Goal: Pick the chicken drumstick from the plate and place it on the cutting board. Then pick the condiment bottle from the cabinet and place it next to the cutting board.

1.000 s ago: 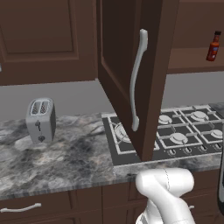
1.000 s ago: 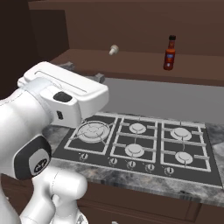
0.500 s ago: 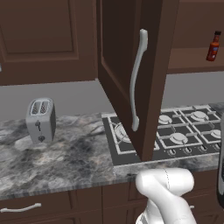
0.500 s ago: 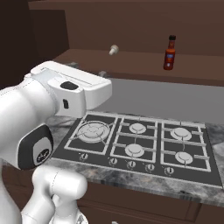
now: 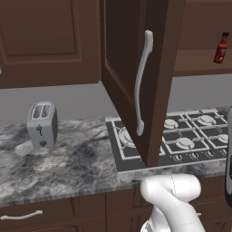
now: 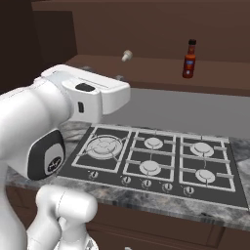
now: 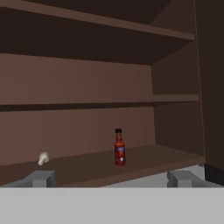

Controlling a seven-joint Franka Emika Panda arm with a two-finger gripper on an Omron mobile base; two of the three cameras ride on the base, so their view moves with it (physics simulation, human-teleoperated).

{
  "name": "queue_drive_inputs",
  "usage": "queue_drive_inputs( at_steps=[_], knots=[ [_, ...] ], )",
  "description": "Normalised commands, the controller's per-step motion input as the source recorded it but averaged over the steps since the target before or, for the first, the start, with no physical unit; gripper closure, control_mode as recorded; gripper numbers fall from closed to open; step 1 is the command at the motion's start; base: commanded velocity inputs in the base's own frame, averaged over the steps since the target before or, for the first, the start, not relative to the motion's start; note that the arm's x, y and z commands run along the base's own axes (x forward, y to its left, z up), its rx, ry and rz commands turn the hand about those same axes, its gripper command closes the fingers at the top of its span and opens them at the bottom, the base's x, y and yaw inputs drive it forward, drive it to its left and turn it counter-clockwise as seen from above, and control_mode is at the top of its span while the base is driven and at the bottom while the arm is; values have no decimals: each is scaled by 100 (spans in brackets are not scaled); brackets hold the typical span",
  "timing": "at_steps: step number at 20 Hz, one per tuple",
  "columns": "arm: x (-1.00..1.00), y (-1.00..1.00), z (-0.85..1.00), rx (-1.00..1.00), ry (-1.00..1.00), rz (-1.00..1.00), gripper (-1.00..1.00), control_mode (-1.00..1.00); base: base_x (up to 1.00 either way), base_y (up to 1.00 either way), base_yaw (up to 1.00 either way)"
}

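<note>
The condiment bottle (image 7: 119, 148), red-orange with a black cap, stands upright on the lower shelf of the cabinet (image 7: 144, 159). My gripper (image 7: 112, 179) is open and level with that shelf, still well short of the bottle, which sits straight ahead between the fingertips (image 7: 42, 178). The same bottle (image 6: 189, 59) stands at the shelf's right in the right base view, far right of my white hand (image 6: 100, 95). In the left base view the bottle (image 5: 220, 47) shows past the open cabinet door (image 5: 127, 68). The chicken drumstick, plate and cutting board are out of view.
A small pale mushroom-like thing (image 7: 43, 158) (image 6: 126, 55) lies on the shelf left of the bottle. The open door with its long silver handle (image 5: 141, 81) hangs over the stove (image 6: 156, 158). A toaster (image 5: 42, 123) stands on the marble counter (image 5: 68, 163) at left.
My hand has swung a little to the right and forward toward the cabinet shelf. The jaws have stayed open; the bottle has not moved.
</note>
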Motion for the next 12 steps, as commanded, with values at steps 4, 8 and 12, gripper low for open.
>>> queue_drive_inputs(
  at_steps=[4,8,12],
  knots=[
    [5,-10,0,0,-1,0,-100,-100,0,0,0],
    [6,-5,0,0,-2,0,-100,-100,0,0,0],
    [8,0,0,0,-1,0,-100,-100,0,0,0]
  ],
)
